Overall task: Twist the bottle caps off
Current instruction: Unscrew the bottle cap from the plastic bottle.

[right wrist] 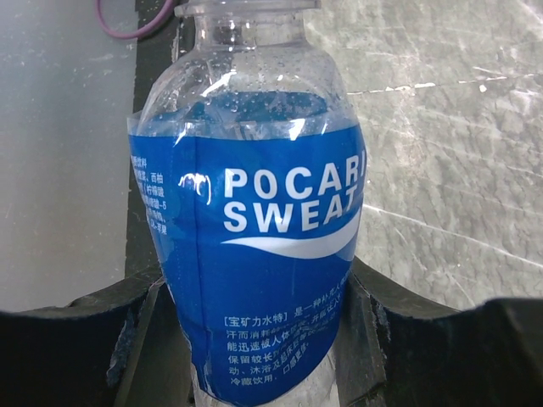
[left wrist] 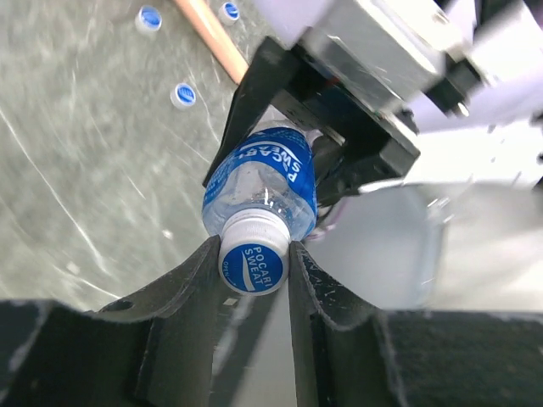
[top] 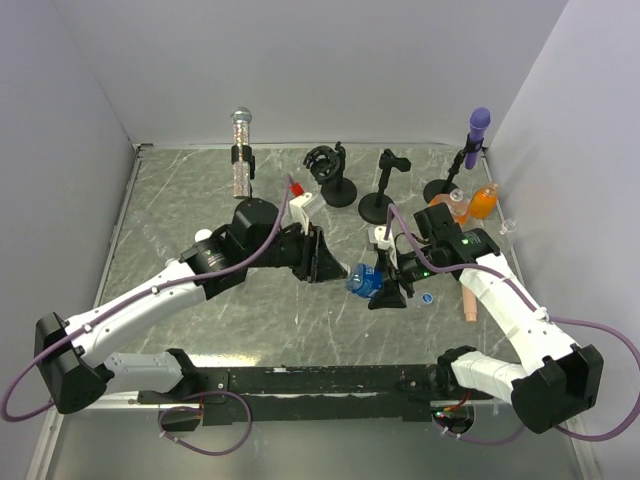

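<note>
A small clear bottle with a blue label (top: 362,281) is held tilted above the table between my two grippers. My right gripper (top: 388,288) is shut on its body; in the right wrist view the label (right wrist: 254,246) fills the frame between the fingers (right wrist: 373,331). My left gripper (top: 330,265) is shut on the bottle's cap (left wrist: 252,263), white with a blue top, pinched between both fingers (left wrist: 191,284). The bottle body (left wrist: 265,180) runs away from the cap into the right gripper (left wrist: 339,127). One loose cap (top: 427,297) lies right of the bottle.
Three loose blue caps (left wrist: 182,95) and a peach stick (top: 468,304) lie on the table. Orange bottles (top: 483,202) stand at the back right. A silver microphone (top: 240,150), a purple microphone (top: 478,128) and black stands (top: 338,178) line the back.
</note>
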You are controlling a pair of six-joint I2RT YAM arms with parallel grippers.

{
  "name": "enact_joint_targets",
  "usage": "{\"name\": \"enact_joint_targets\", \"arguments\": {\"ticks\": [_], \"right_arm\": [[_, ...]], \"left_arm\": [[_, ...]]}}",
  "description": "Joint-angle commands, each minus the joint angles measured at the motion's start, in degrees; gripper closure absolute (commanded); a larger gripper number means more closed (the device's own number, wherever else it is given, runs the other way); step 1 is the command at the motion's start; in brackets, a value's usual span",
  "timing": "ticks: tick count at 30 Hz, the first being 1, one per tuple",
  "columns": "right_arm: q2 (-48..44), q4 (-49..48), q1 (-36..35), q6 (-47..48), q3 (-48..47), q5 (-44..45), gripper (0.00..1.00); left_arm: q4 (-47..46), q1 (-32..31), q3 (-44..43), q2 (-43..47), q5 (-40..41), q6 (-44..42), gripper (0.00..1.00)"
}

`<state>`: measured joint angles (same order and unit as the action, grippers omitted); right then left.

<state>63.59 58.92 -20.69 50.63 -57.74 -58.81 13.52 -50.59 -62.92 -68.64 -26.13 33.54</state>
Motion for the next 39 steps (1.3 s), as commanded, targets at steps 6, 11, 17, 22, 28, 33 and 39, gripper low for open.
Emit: {"name": "enact_joint_targets", "arguments": {"ticks": [6,11,17,22,28,33,39], "right_arm": [[-0.49,-1.7,-0.58,1.75,-0.63,-2.37,0.74],[-1.19,-1.79,-0.49,1.58,-0.18,-2.19,0.73],[-1.01,-1.87,-0.41,1.75,-0.27,-2.45,0.73],[-0.49,-1.61,-0.41,1.93,-0.71,-2.8,0.73],[-0.66,-1.43,-0.41,1.93,-0.8,-2.63,0.73],[-0.49,-1.52,-0.41,1.84,-0.62,-2.54,0.73],[-0.75,-1.78,-0.23,1.84,-0.28,-2.37,0.74]], "left_arm": [[3.36,-0.3,-2.91,2.81,3.37,12.6,0.33],[3.79,-0.04,-3.27,3.95,4.59,7.35,0.09],[5.03,0.14,-0.73,10.35,2.32,-12.32,0.03],[-7.59,0.14,12.7,22.21,-4.71,-31.92,0.04],[-26.0,0.14,24.17,27.26,-5.68,-49.51,0.03],[-20.9,0.23,15.55,15.4,-10.25,-55.6,0.03],[-24.06,0.23,13.44,9.76,-15.61,-55.25,0.07]]}}
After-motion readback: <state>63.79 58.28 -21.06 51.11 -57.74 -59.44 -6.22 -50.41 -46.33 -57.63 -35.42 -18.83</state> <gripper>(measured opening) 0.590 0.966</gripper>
